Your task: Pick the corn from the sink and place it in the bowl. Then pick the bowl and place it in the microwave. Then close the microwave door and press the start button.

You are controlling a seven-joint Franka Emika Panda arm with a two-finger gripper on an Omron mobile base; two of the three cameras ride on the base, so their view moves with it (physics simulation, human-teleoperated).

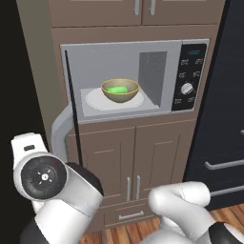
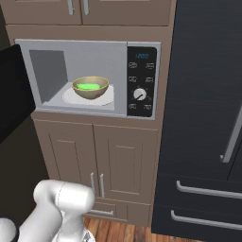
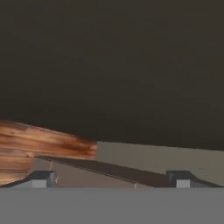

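Hand (image 3: 111,178) spread wide and empty, low, well apart from bowl (image 1: 120,90) in microwave (image 1: 190,76)

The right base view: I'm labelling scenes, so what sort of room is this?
A rendered kitchen: a built-in silver-grey microwave, brown wooden cabinets below, and a tall black fridge beside it.

Arm folded low at near left, wrist bent downward. Gripper (image 3: 112,178) empty, fingertips (image 3: 41,178) spread wide apart.
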